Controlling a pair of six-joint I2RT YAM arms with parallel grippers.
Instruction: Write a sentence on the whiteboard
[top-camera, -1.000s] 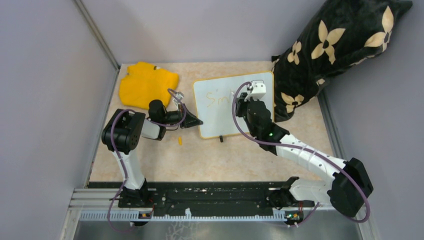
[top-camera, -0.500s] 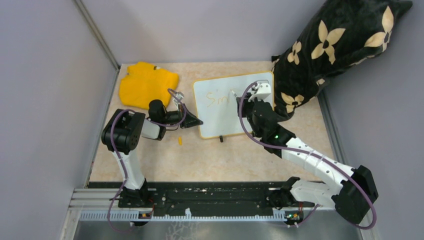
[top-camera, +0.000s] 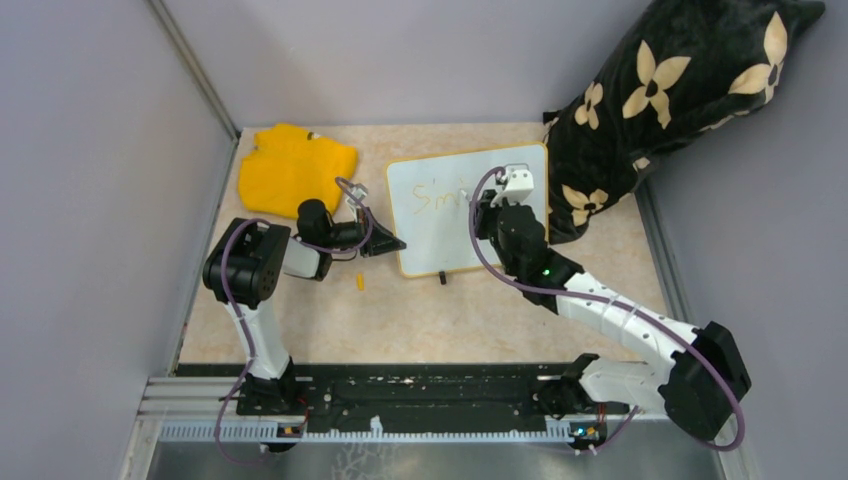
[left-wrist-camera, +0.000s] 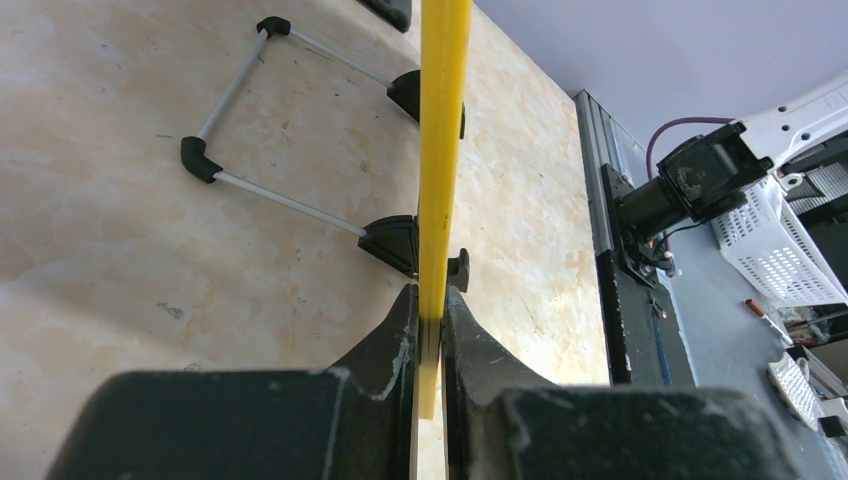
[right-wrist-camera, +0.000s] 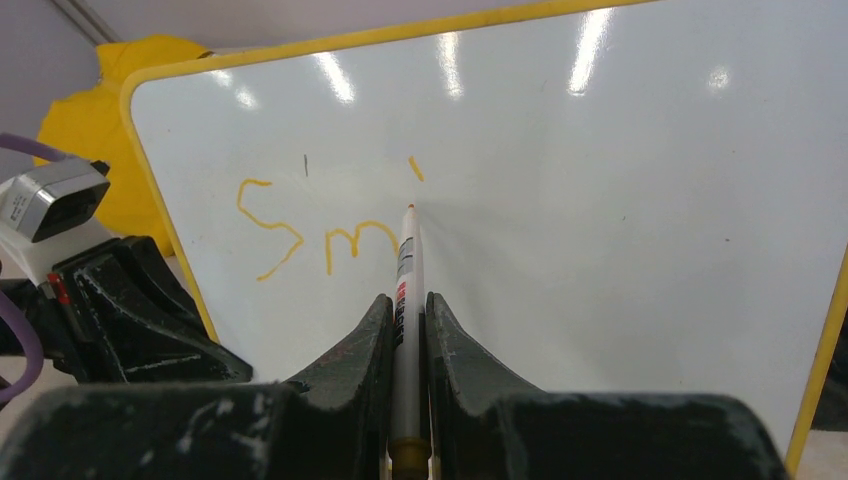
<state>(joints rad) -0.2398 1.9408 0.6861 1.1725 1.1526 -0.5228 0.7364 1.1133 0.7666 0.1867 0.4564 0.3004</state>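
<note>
Right wrist view: the whiteboard bears the sentence as "Sm" plus an i's dot. The marker, tip touching the board just right of the "m", is clamped in the right gripper. The left gripper pinches the board's left yellow rim. A yellow cloth lies left of the board and a flowered black pillow lies to its right.

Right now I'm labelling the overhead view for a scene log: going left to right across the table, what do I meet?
Yellow cloth → left gripper → whiteboard → black flowered cushion.
</note>
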